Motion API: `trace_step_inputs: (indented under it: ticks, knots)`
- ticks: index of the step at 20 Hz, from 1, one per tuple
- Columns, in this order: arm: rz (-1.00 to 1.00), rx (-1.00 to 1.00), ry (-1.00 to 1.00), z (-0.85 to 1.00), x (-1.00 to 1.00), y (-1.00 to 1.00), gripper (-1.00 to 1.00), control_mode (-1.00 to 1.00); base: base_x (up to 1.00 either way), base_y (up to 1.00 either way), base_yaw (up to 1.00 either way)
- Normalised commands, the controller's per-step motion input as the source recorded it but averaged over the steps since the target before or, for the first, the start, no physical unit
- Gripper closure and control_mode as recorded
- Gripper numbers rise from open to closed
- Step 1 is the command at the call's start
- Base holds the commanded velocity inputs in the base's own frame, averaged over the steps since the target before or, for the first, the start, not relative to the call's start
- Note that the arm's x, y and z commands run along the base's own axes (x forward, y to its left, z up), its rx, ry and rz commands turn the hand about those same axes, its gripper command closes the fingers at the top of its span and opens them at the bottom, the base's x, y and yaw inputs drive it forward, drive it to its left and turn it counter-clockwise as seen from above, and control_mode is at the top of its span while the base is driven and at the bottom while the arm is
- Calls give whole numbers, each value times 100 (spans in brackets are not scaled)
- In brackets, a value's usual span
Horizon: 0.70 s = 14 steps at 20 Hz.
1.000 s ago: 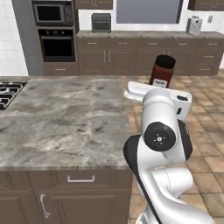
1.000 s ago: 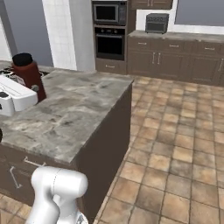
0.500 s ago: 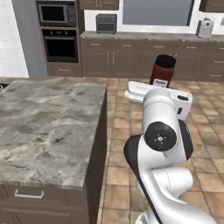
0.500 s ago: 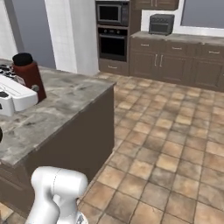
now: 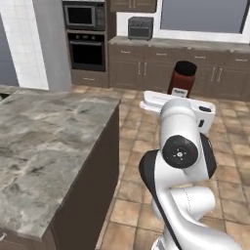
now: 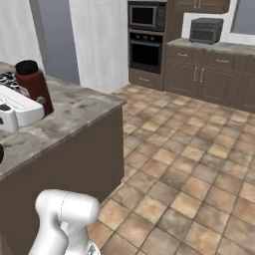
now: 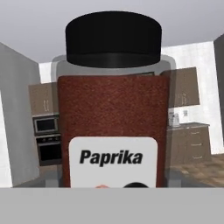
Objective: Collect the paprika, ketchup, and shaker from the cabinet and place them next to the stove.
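Note:
The paprika (image 7: 113, 118), a dark red-brown jar with a black cap and a white label, stands upright close in front of the hand camera. My gripper (image 5: 181, 93) is shut on the paprika (image 5: 184, 77) and holds it in the air above the tiled floor, to the right of the island. From the right base view the paprika (image 6: 32, 82) sits on my white hand (image 6: 17, 104), over the island's marble top. A corner of the stove (image 6: 6, 78) shows at the far left edge. The ketchup, the shaker and the cabinet are out of view.
The marble island counter (image 5: 44, 141) fills the left, and its corner (image 6: 117, 102) juts toward the tiled floor (image 6: 199, 169). A built-in oven (image 5: 87, 51) and a toaster oven (image 5: 140, 28) on the brown base cabinets (image 5: 141, 68) line the far wall.
The whole picture has shifted, so the base has moved: the island now lies further left and more floor shows. The jar stays in my gripper as before.

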Motion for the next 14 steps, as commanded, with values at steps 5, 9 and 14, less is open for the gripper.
trace_step_inputs:
  ticks: [5, 9, 14]
  knots:
    - [0, 0, 0, 0, 0, 0, 100, 100, 64, -69, 34]
    - [0, 0, 0, 0, 0, 0, 100, 100, 64, -70, 34]
    - [0, 0, 0, 0, 0, 0, 100, 100, 59, -69, 35]
